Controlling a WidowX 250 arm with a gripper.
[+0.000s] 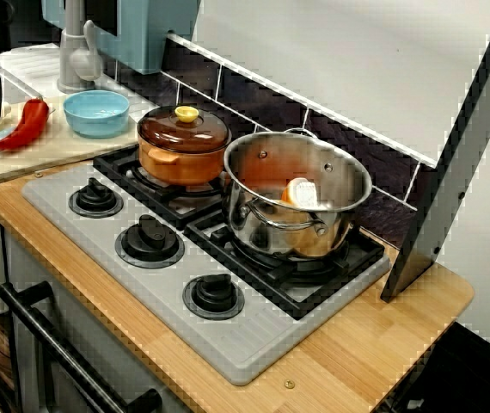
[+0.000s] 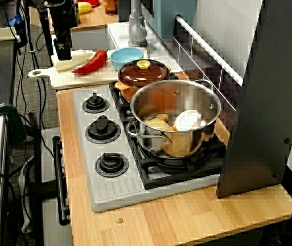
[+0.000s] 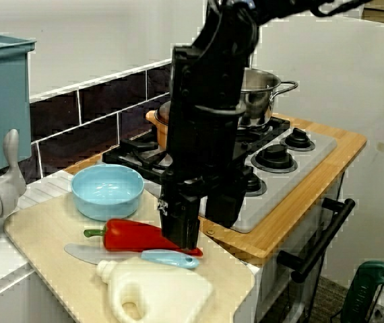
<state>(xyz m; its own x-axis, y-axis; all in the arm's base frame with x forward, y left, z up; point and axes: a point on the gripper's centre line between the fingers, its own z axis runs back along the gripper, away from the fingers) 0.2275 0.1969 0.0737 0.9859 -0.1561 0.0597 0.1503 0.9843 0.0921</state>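
Observation:
In the view from the sink end, my black gripper (image 3: pixel 202 227) hangs low over the wooden cutting board (image 3: pixel 44 235), its fingers apart and empty. One finger (image 3: pixel 180 225) is right in front of a red pepper (image 3: pixel 135 235) and looks close to touching it. A blue-handled knife (image 3: pixel 145 256) and a white bottle (image 3: pixel 157 291) lie in front of the pepper. A light blue bowl (image 3: pixel 107 190) stands just left of the gripper. The high side view shows the gripper (image 2: pixel 62 51) above the bottle and the pepper (image 2: pixel 90 62).
On the hob (image 1: pixel 168 284), a steel pot (image 1: pixel 297 194) holds a white and an orange piece of food. A brown lidded pot (image 1: pixel 183 142) stands behind it. A grey faucet (image 1: pixel 75 52) rises beyond the bowl (image 1: pixel 96 112). A dark panel (image 1: pixel 451 172) leans at the hob's right end.

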